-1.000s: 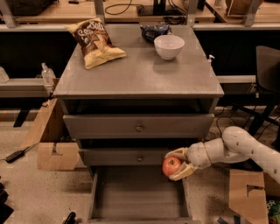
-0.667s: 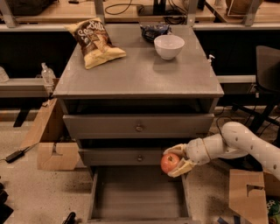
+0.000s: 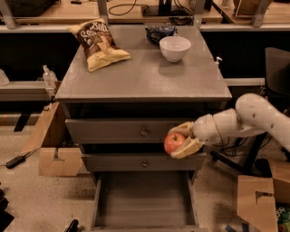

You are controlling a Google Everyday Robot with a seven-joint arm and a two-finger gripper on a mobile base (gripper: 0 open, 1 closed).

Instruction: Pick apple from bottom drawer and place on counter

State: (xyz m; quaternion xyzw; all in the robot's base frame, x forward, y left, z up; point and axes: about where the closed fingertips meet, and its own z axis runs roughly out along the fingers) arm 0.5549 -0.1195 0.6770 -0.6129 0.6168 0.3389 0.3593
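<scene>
The red-orange apple [image 3: 173,142] is held in my gripper [image 3: 181,139], whose pale fingers close around it from above and below. The gripper hangs in the air in front of the two upper drawers, at the right side of the cabinet, well above the bottom drawer [image 3: 144,197]. The bottom drawer is pulled open and its flat grey floor shows nothing in it. The counter [image 3: 145,72] lies above and behind the gripper. My white arm [image 3: 253,117] reaches in from the right.
A chip bag [image 3: 97,43] lies at the counter's back left, a white bowl [image 3: 175,47] and a dark packet [image 3: 159,31] at the back right. Cardboard boxes [image 3: 56,158] stand on the floor left, another box [image 3: 256,201] lower right. Wooden benches [image 3: 136,13] run behind.
The gripper has lifted the apple upward, from the level of the middle drawer's lower edge to in front of the two upper drawers. The arm has risen with it.
</scene>
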